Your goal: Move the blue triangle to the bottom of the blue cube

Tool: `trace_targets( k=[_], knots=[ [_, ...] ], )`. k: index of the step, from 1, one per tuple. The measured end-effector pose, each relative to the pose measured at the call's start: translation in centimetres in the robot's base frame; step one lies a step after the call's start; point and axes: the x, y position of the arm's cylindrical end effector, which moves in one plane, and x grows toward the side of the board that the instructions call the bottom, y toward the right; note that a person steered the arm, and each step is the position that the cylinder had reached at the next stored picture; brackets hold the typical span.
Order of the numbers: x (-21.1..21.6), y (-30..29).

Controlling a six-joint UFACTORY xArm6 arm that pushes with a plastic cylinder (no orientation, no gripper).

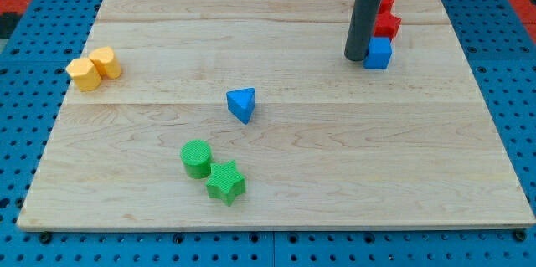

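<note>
The blue triangle (241,104) lies near the middle of the wooden board (276,158). The blue cube (378,53) sits toward the view's top right. My tip (356,57) rests on the board right against the cube's left side, far to the upper right of the blue triangle. The rod rises from there to the view's top edge.
Two red blocks (386,24) stand just above the blue cube, partly hidden by the rod. A yellow pair (93,69) sits at the left edge. A green cylinder (196,158) and a green star (225,182) lie below the blue triangle.
</note>
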Motion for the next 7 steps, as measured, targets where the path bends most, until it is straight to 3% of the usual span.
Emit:
trace_targets(
  k=[2,4,5,6,7],
  knots=[
    [0.0,2.6],
    [0.2,-14.3],
    [5.1,-20.2],
    [8.6,-22.6],
    [9.4,-19.4]
  ],
)
